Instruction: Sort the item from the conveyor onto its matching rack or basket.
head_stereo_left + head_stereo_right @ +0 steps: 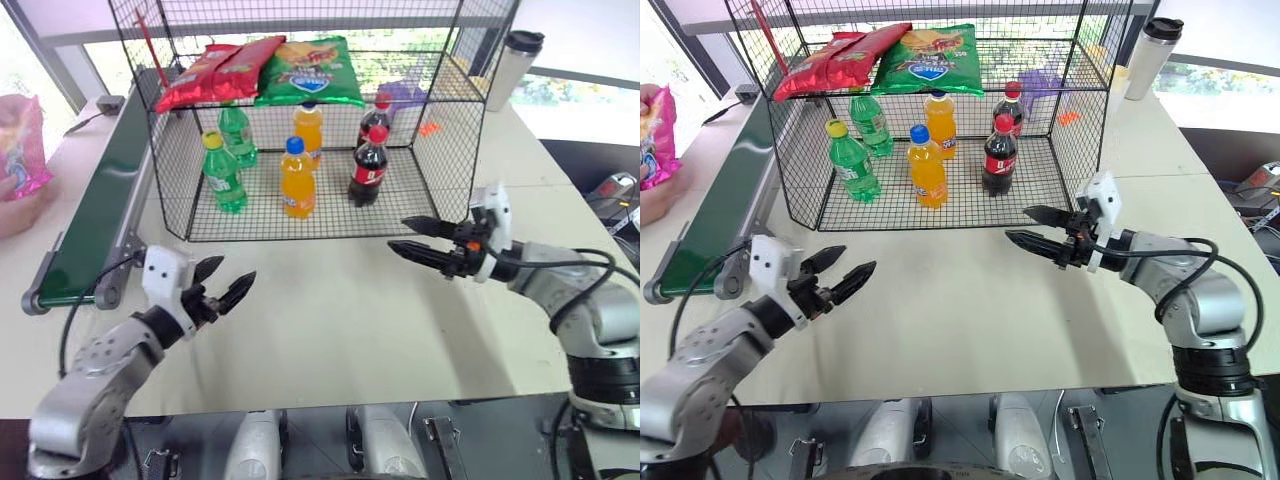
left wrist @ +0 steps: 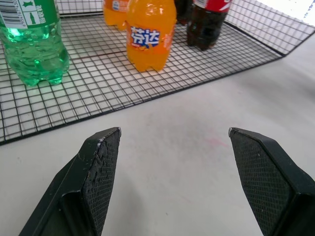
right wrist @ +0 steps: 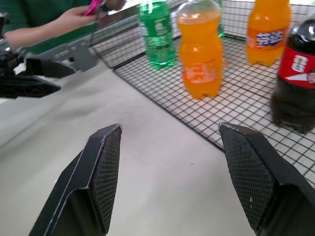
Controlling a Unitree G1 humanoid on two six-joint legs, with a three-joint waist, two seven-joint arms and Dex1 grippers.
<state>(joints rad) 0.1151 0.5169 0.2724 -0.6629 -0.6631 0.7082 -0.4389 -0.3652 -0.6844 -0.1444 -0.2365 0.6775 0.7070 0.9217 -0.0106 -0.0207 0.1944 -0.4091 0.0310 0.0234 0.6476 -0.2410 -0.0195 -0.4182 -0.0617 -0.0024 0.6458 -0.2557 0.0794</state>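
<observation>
1. The left claw [image 1: 224, 284] hovers over the white table [image 1: 330, 320], near the conveyor's rounded end. Its two black fingers stand wide apart and hold nothing.
2. The right claw [image 1: 416, 238] hovers just in front of the wire cage [image 1: 470, 140], pointing toward the robot's left. Its fingers are also spread, with nothing between them.
3. The pink snack bag [image 1: 22, 148] is at the far left edge, off the conveyor [image 1: 95, 215], held in a person's hand [image 3: 74, 19]. Its print cannot be read.
4. The dark-green belt carries no item.
5. The upper shelf of the cage bears two red chip bags [image 1: 215, 70] and a green chip bag [image 1: 310, 72] with a blue-and-white logo; the lettering is too small to read.
6. The grid floor holds two green bottles [image 1: 222, 172], two orange bottles [image 1: 297, 178] and two cola bottles [image 1: 368, 165]. The near orange bottle's label shows Chinese characters in the left wrist view.
7. A silver tumbler [image 1: 518, 68] stands on the table, right of the cage.
</observation>
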